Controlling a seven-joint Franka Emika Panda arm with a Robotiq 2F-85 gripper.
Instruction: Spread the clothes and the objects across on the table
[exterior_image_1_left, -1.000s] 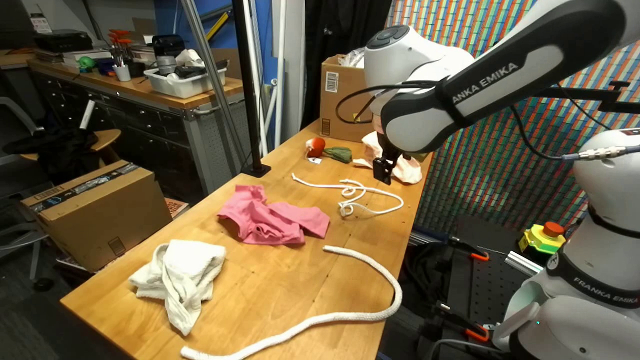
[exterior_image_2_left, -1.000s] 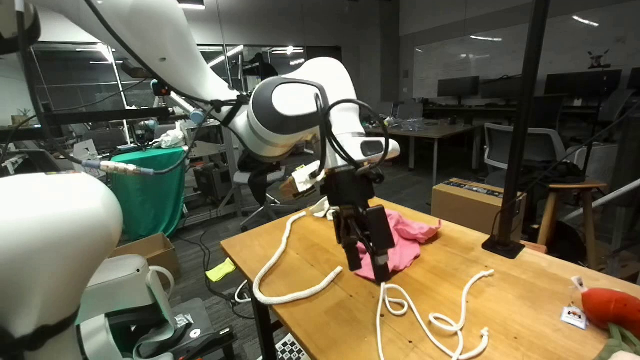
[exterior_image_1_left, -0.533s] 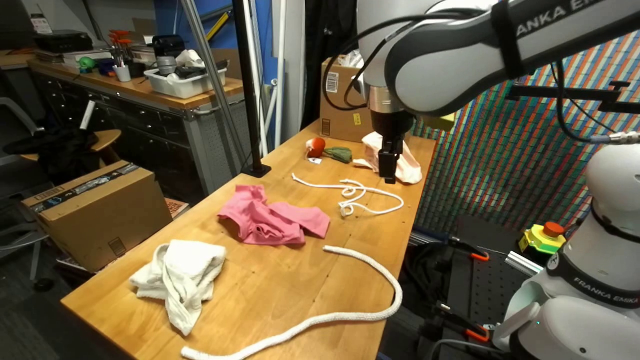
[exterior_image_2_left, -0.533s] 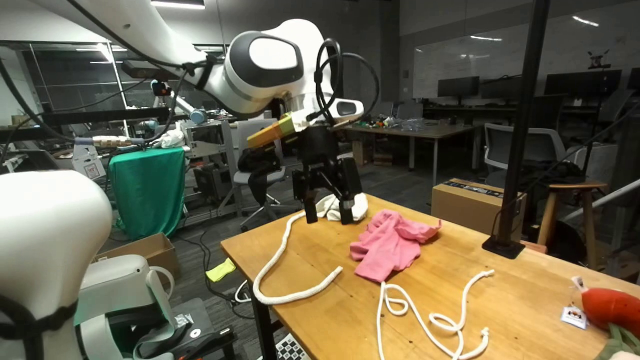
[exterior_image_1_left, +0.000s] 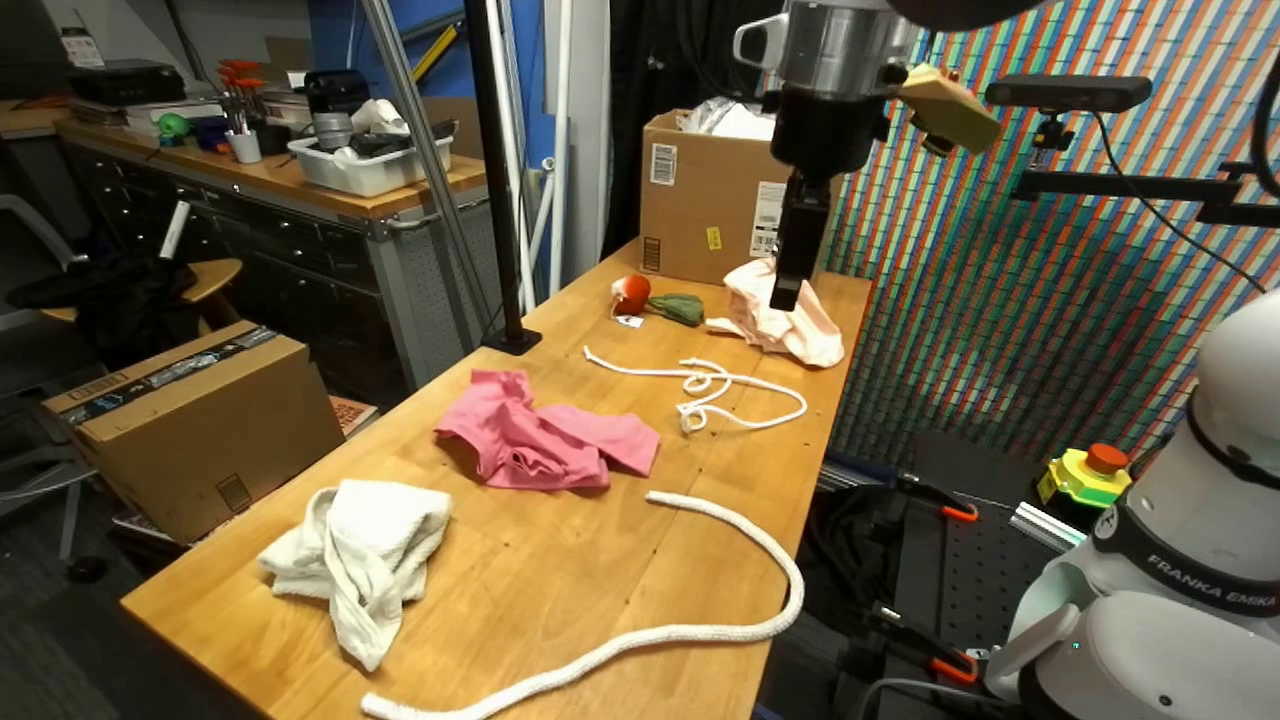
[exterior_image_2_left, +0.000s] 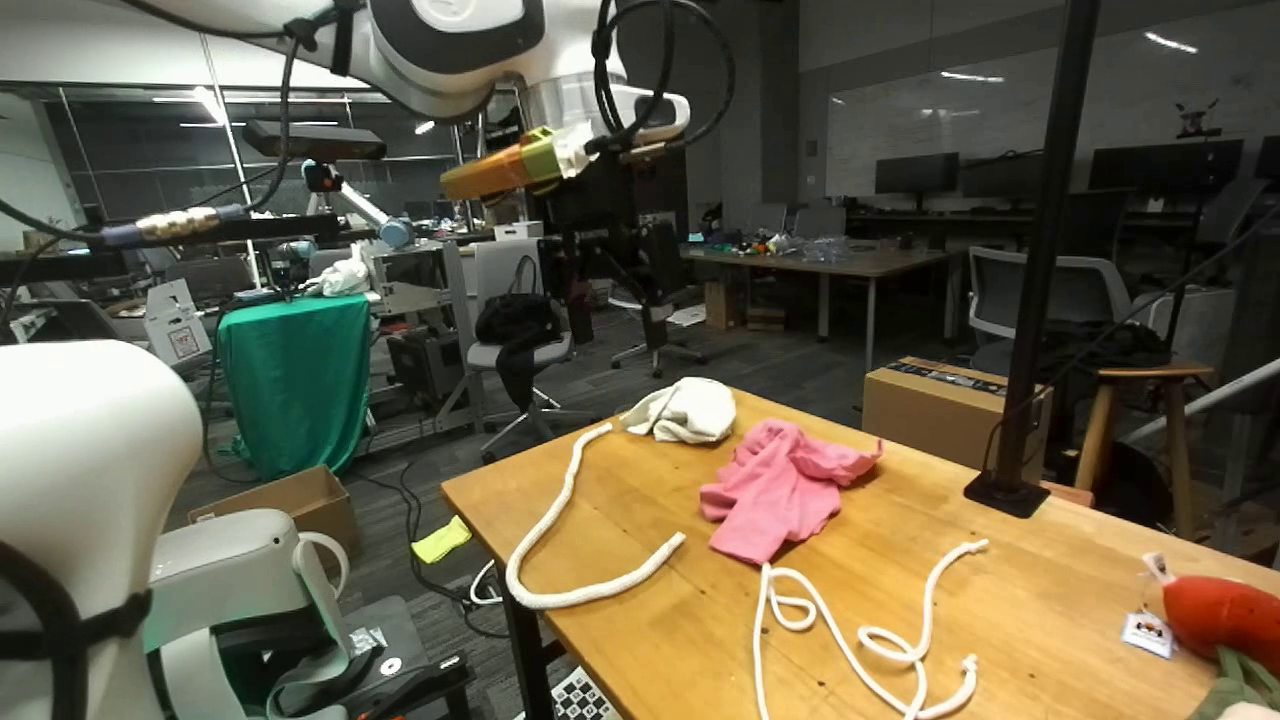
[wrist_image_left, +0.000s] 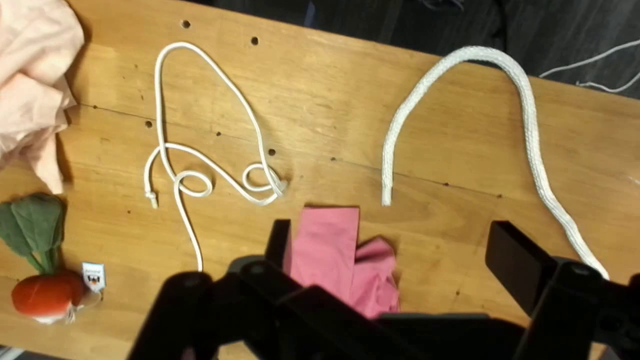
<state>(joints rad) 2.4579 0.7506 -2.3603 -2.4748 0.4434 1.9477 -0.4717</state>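
My gripper (wrist_image_left: 395, 245) is open and empty, pointing down high above the table (exterior_image_1_left: 500, 600); it also shows in the exterior views (exterior_image_1_left: 798, 255) (exterior_image_2_left: 618, 315). A crumpled pink cloth (exterior_image_1_left: 548, 440) lies mid-table, partly hidden by my fingers in the wrist view (wrist_image_left: 325, 250). A bunched white cloth (exterior_image_1_left: 360, 560) lies at one end, outside the wrist view. A peach cloth (exterior_image_1_left: 780, 320) lies crumpled at the opposite end. A thick white rope (wrist_image_left: 531, 125) lies curved along an edge. A thin, looped white cord (wrist_image_left: 159, 100) and a red plush vegetable with green leaves (wrist_image_left: 47, 295) lie apart.
A black post (exterior_image_1_left: 512, 335) stands on the table's long edge. A large cardboard box (exterior_image_1_left: 700, 225) stands beyond the peach cloth. Another box (exterior_image_1_left: 200, 430) is on the floor. A camera (exterior_image_1_left: 1068, 92) is mounted on a bar near the arm.
My gripper has risen well above the table and moved back from over the pink cloth in an exterior view. It stays open. The cloths, ropes and plush have not moved.
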